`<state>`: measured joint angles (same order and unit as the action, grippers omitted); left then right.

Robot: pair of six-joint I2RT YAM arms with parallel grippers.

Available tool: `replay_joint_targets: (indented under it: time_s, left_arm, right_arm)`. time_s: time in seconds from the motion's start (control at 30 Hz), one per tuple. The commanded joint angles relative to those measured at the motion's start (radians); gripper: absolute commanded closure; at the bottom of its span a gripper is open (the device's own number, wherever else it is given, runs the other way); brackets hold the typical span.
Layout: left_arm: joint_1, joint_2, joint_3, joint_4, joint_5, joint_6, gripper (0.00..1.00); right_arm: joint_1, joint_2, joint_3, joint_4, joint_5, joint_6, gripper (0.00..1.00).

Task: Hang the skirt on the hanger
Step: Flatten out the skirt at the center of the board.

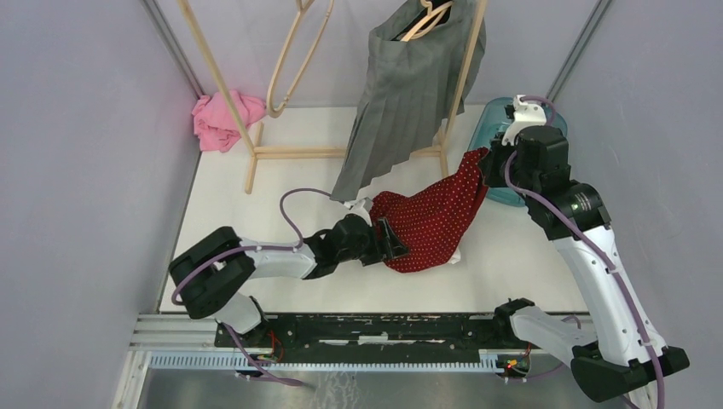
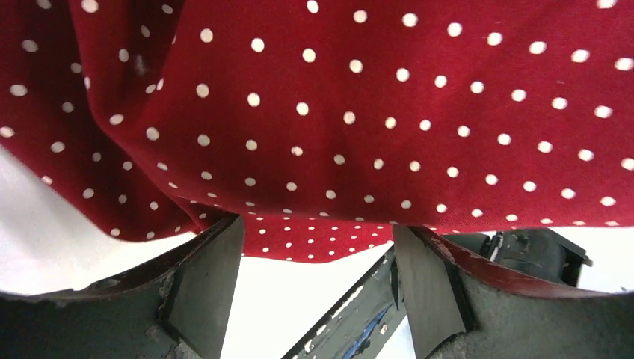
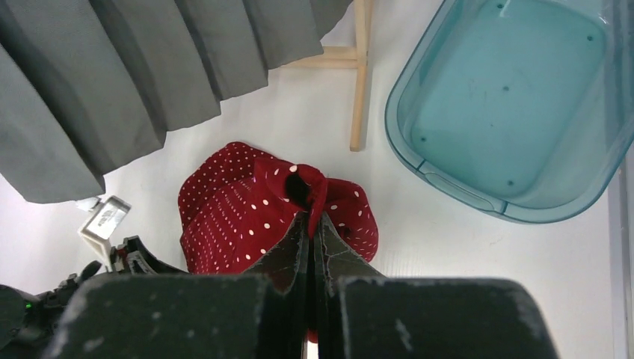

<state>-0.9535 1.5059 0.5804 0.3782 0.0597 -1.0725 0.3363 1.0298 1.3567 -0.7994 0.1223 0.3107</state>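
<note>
Our right gripper (image 3: pixel 309 224) pinches the red skirt (image 1: pixel 430 220) at 2 o'clock, likely stretching it taut. Our left gripper (image 2: pixel 315 250) gapes at 8 o'clock.

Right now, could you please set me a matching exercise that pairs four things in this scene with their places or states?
Things:
1. grey pleated skirt
2. pink cloth
3. left claw
4. right claw

Places or states:
A. shut on the red dotted skirt
B. lying by the left leg of the rack
C. hanging from the rack
D. open at the red dotted skirt's edge

Pairs: 1-C, 2-B, 3-D, 4-A
</note>
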Motion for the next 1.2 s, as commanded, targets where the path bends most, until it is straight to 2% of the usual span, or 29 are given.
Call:
replay_joint_targets:
  time_s: [0.0, 0.13, 0.2, 0.27, 0.47, 0.53, 0.57, 0.77, 0.93, 1.17]
  left_arm:
    - [-0.021, 0.084, 0.068, 0.06, 0.016, 0.037, 0.2]
    - [-0.026, 0.156, 0.093, 0.05, 0.027, 0.047, 0.19]
    - [-0.028, 0.182, 0.103, 0.042, 0.028, 0.053, 0.22]
    - [-0.029, 0.209, 0.113, 0.039, 0.035, 0.063, 0.33]
    - [-0.028, 0.22, 0.163, -0.053, 0.043, 0.112, 0.81]
    - [-0.027, 0.174, 0.163, -0.114, 0.022, 0.133, 0.94]
    - [-0.027, 0.139, 0.165, -0.153, 0.009, 0.146, 0.96]
    - [-0.007, -0.128, 0.186, -0.404, -0.076, 0.229, 0.97]
    - [0.06, -0.335, 0.19, -0.564, -0.099, 0.266, 0.97]
    - [0.178, -0.497, 0.33, -0.796, -0.08, 0.356, 0.97]
  right_arm:
    - [-0.014, -0.031, 0.011, 0.013, 0.028, -0.013, 0.99]
    - [-0.019, -0.034, 0.01, 0.005, 0.002, -0.006, 0.99]
    - [-0.021, -0.035, 0.004, 0.005, -0.003, -0.003, 0.99]
    - [-0.023, -0.038, -0.005, 0.005, -0.01, 0.002, 0.99]
    - [-0.027, -0.053, -0.031, 0.003, -0.035, 0.011, 0.99]
    - [-0.028, -0.057, -0.031, -0.006, -0.037, 0.007, 0.99]
    - [-0.028, -0.06, -0.03, -0.007, -0.041, 0.005, 0.99]
    - [-0.028, -0.07, -0.029, -0.011, -0.078, 0.007, 0.99]
    - [-0.028, -0.081, -0.029, 0.023, -0.152, 0.02, 0.99]
    - [-0.028, -0.047, 0.04, 0.072, -0.34, 0.06, 0.99]
